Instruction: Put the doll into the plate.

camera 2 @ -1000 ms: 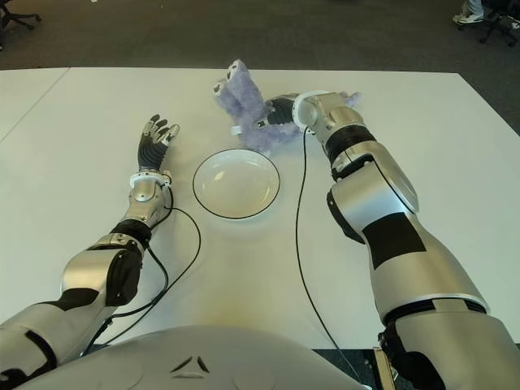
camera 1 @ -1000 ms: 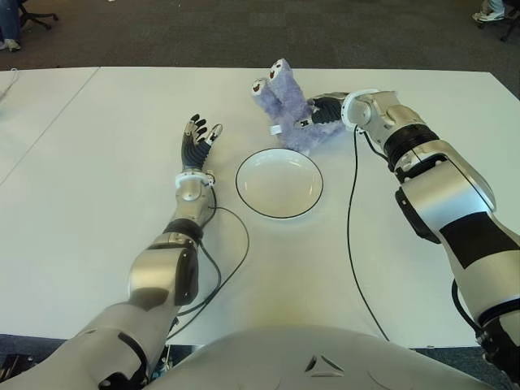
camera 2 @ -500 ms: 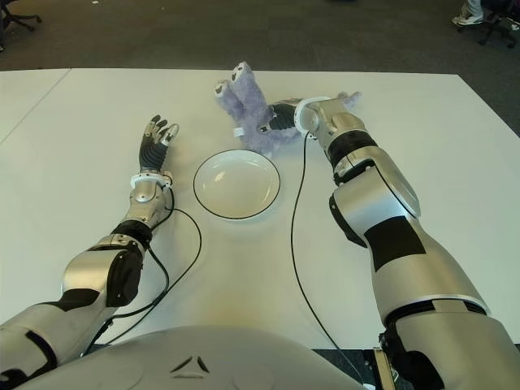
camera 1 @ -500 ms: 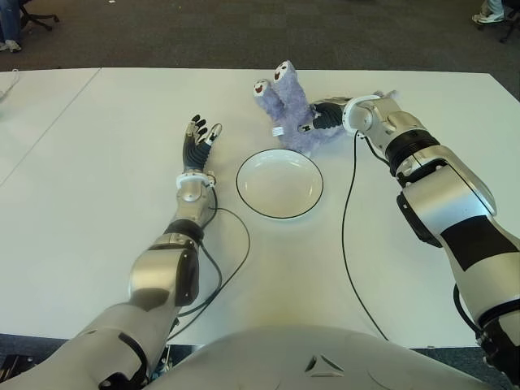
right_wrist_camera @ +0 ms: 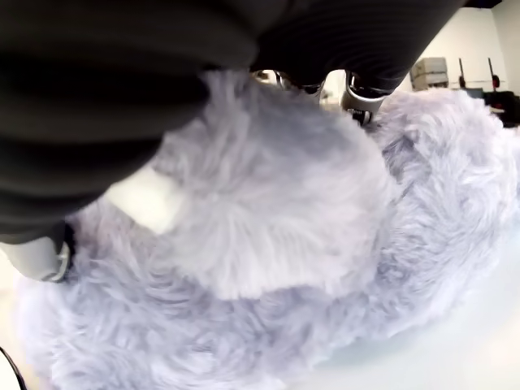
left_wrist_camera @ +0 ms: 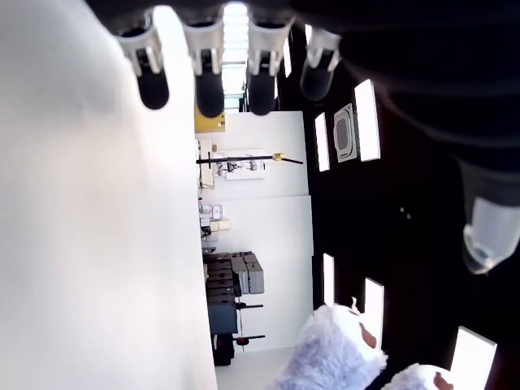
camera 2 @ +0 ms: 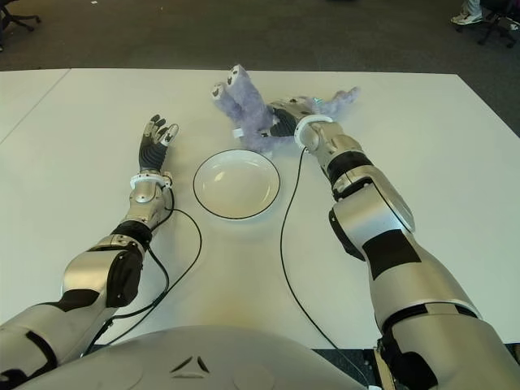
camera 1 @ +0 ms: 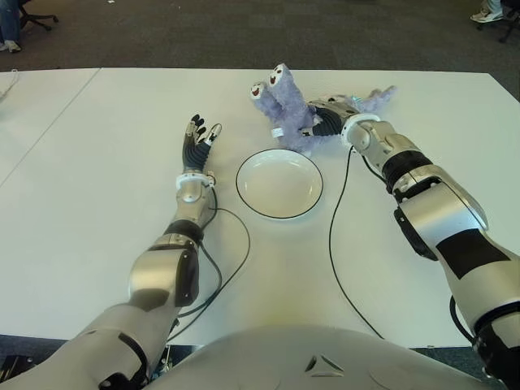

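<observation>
The white table [camera 1: 97, 244] carries a white plate [camera 1: 279, 184] with a dark rim, set near the middle between the two arms. The plate holds nothing. A black cable [camera 1: 337, 244] runs from the right wrist across the table toward the near edge, passing just right of the plate; a second cable [camera 1: 231, 252] loops on the table beside the left forearm. Beyond the far edge of the table lies dark floor [camera 1: 162, 32], with chair bases at the far left and far right corners.

The doll [camera 1: 286, 106], a pale purple plush, sits on the table just beyond the far right rim of the plate, not in it. Its two legs point up and to the far left; a further purple limb shows at the far right, behind the right wrist.

The right hand [camera 1: 327, 122] is at the doll's right side. The right wrist view shows its fingers [right_wrist_camera: 357, 101] against the fur, not yet closed around the doll's body.

The left hand [camera 1: 197, 142] shows left of the plate, well apart from the doll. Its fingers [left_wrist_camera: 210, 77] are extended and spread, holding nothing.
</observation>
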You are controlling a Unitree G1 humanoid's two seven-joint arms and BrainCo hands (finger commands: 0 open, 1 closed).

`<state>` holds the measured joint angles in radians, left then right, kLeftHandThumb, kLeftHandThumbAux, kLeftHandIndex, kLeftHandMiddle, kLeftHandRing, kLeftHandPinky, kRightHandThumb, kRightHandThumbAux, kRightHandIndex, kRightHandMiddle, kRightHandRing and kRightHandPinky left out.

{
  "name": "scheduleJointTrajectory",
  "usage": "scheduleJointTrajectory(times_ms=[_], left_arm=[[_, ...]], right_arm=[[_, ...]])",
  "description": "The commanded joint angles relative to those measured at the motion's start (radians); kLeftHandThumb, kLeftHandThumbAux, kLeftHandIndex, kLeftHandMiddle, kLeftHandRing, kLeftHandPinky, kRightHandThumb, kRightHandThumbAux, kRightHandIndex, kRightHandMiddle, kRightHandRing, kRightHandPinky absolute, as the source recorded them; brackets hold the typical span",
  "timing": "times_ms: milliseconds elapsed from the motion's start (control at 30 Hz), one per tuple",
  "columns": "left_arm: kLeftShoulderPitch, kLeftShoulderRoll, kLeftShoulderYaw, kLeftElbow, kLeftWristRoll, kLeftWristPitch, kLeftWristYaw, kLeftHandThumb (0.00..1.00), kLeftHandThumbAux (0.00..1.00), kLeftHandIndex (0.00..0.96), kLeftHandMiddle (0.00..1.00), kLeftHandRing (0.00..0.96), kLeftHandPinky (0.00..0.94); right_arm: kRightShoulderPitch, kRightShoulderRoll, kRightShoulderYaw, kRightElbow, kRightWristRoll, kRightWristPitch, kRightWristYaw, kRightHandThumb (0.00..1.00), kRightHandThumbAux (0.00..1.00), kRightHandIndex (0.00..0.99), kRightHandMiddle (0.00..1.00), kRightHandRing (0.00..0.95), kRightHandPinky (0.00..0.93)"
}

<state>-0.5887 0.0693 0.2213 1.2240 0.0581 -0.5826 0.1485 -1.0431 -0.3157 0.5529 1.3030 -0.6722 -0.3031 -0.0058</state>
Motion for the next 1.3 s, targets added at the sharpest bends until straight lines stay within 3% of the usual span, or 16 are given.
scheduleJointTrajectory(times_ms=[33,100,167,233,333,467,633,767,900,1300], left_arm=[[0.240,-0.062,-0.003,0.135,0.002,0.124,-0.040,0.000,0.475,0.046,0.104,0.097,0.081],[0.240,-0.061,-0.004,0.136,0.004,0.127,-0.038,0.000,0.474,0.046,0.104,0.096,0.080],[0.242,-0.059,-0.007,0.136,0.007,0.130,-0.032,0.000,0.470,0.043,0.095,0.086,0.070],[0.245,-0.058,-0.011,0.137,0.011,0.131,-0.025,0.000,0.467,0.049,0.102,0.092,0.080],[0.244,-0.058,-0.012,0.137,0.012,0.137,-0.023,0.000,0.465,0.051,0.103,0.091,0.076],[0.242,-0.060,-0.013,0.137,0.012,0.140,-0.018,0.000,0.465,0.049,0.103,0.089,0.084],[0.243,-0.065,-0.008,0.135,0.006,0.125,-0.022,0.000,0.477,0.065,0.120,0.106,0.101],[0.245,-0.066,-0.007,0.134,0.004,0.118,-0.028,0.000,0.485,0.075,0.129,0.114,0.107],[0.248,-0.066,-0.010,0.133,0.006,0.108,-0.031,0.000,0.491,0.068,0.125,0.114,0.102],[0.246,-0.071,0.000,0.134,-0.006,0.102,-0.046,0.000,0.497,0.067,0.115,0.106,0.101]], right_arm=[[0.190,0.080,-0.007,0.081,0.005,0.069,-0.015,0.471,0.464,0.259,0.308,0.308,0.340],[0.200,0.089,-0.011,0.085,0.006,0.075,-0.031,0.478,0.467,0.282,0.338,0.335,0.361],[0.213,0.097,-0.019,0.088,0.008,0.076,-0.047,0.453,0.479,0.410,0.545,0.550,0.561],[0.224,0.102,-0.027,0.089,0.012,0.076,-0.062,0.463,0.473,0.449,0.610,0.619,0.648],[0.230,0.107,-0.034,0.090,0.014,0.081,-0.076,0.449,0.472,0.490,0.660,0.667,0.708],[0.240,0.116,-0.058,0.090,0.030,0.093,-0.102,0.444,0.493,0.591,0.708,0.698,0.703],[0.249,0.132,-0.103,0.089,0.070,0.114,-0.123,0.473,0.573,0.679,0.777,0.765,0.805],[0.254,0.141,-0.134,0.088,0.097,0.125,-0.137,0.507,0.621,0.708,0.809,0.799,0.845],[0.260,0.146,-0.181,0.087,0.137,0.128,-0.141,0.543,0.666,0.733,0.833,0.828,0.826],[0.258,0.134,-0.261,0.084,0.182,0.122,-0.169,0.557,0.686,0.718,0.835,0.843,0.818]])
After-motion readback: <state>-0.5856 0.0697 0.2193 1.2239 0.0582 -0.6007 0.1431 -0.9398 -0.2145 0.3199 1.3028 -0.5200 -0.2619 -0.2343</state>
